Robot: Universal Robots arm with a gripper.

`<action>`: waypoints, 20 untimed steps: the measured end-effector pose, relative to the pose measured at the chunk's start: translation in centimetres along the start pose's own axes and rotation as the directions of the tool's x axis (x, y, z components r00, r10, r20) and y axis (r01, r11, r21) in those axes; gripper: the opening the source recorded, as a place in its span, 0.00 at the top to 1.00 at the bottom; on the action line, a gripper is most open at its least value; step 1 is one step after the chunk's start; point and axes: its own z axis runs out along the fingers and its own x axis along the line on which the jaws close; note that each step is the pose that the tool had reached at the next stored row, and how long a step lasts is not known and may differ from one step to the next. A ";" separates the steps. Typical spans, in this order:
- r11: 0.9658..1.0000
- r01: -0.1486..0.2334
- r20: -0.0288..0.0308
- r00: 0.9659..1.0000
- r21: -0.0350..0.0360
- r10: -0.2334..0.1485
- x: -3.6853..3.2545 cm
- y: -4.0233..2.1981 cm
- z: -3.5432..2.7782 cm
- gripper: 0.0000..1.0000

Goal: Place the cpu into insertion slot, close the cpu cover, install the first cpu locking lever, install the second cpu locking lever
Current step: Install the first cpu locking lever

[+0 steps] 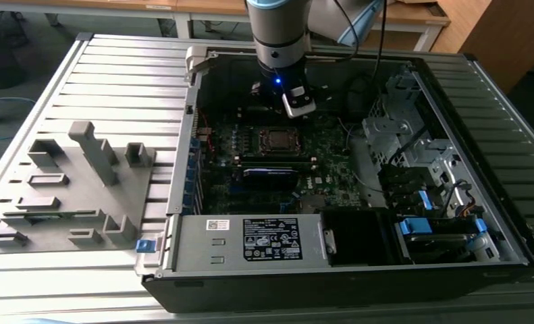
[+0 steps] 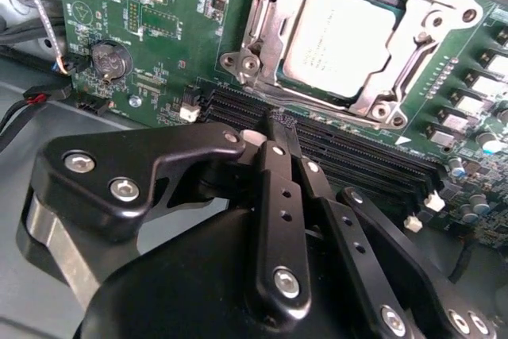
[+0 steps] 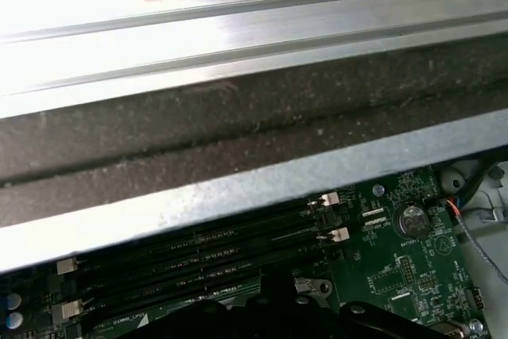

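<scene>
I am holding the arm inside the open computer case (image 1: pixel 483 169), with the gripper (image 2: pixel 278 129) hanging just above the motherboard (image 2: pixel 159 45), beside the processor socket. In the second wrist view the black fingers (image 2: pixel 274 196) are pressed together with no gap at the tips and nothing between them, so the pincer is clenched and empty. The cpu (image 2: pixel 345 41) is sitting flat in its slot, its pale metal top facing up, and the cpu cover (image 2: pixel 397 77) is lying down around it as a silvery frame, its cut-out middle leaving the chip's top exposed. I judge that placing the chip and closing the cover are done. A thin lever rod (image 2: pixel 413 65) is running along one side of the frame, but I cannot tell from here whether it is latched under its hook. The fingertips are hovering over the row of black memory slots (image 2: pixel 349 152) next to the socket, close to the frame's near edge, which suits a narrow, closed tip for pushing a lever. In the exterior view the gripper (image 1: pixel 296 108) is standing just behind the socket (image 1: pixel 276 140), near the case's rear wall.
</scene>
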 end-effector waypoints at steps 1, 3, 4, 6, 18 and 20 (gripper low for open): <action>1.000 0.000 -0.002 1.000 0.001 0.000 -0.01 0.00 0.00 0.89; 1.000 0.000 -0.016 1.000 0.008 0.000 0.00 -0.01 0.03 0.89; 1.000 0.001 -0.027 1.000 0.012 -0.001 0.01 -0.01 0.05 0.89; 1.000 0.003 -0.050 0.999 0.022 -0.002 0.01 -0.02 0.09 0.89; 0.999 0.009 -0.055 0.998 0.047 -0.007 -0.06 0.09 -0.37 0.89; 0.999 0.009 -0.055 0.998 0.048 -0.007 -0.11 0.17 -0.71 0.89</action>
